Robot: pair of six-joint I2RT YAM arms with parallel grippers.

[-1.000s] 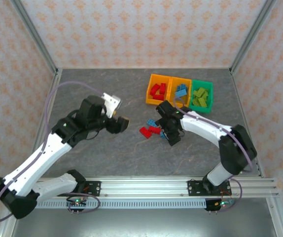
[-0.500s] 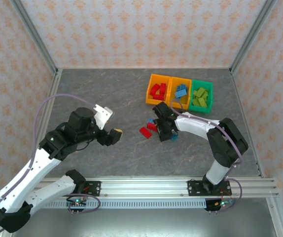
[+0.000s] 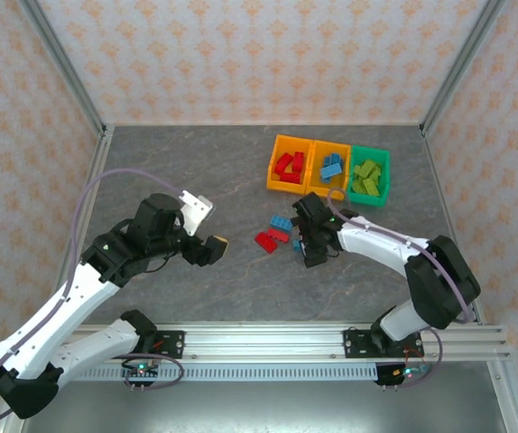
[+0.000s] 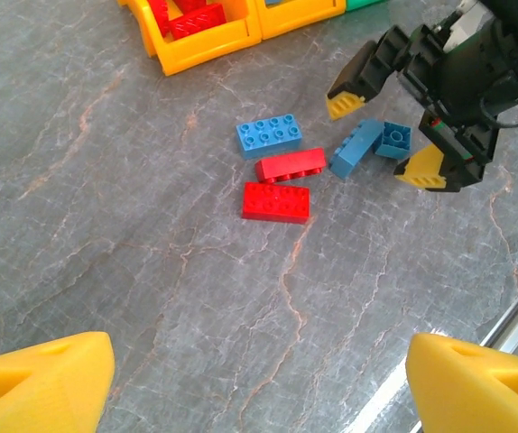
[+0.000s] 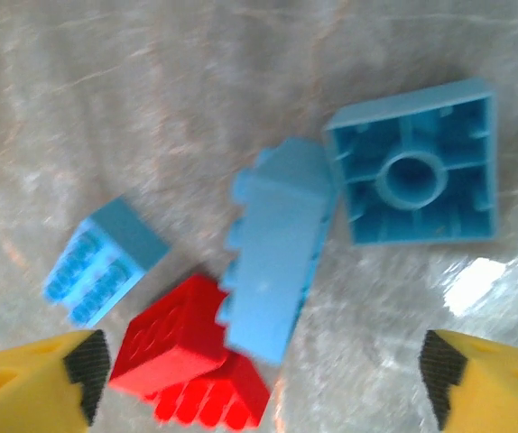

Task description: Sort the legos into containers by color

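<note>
A grey marbled table [image 3: 196, 171] sits inside patterned walls. Toward its far right corner stand three joined open plastic bins: an orange bin [image 3: 288, 165] with red bricks, a second orange bin [image 3: 331, 167] with blue bricks, and a green bin [image 3: 368, 176] with yellow-green bricks.

On the near side of the bins, right of the table's middle, five loose bricks lie close together. They are a blue studded plastic brick [image 4: 269, 135], a red brick on its side [image 4: 290, 165], a flat red brick [image 4: 276, 201], a long blue brick on its side [image 4: 356, 149] and a square blue brick turned upside down [image 4: 393, 140]. The last two touch.

The right gripper [image 4: 383, 135] hangs low over that pair, jaws spread wide. Both blue bricks lie between its yellow fingertips, and neither is gripped.

The left gripper [image 3: 216, 248] is well apart, toward the table's left edge. Its jaws are wide with nothing between them.
</note>
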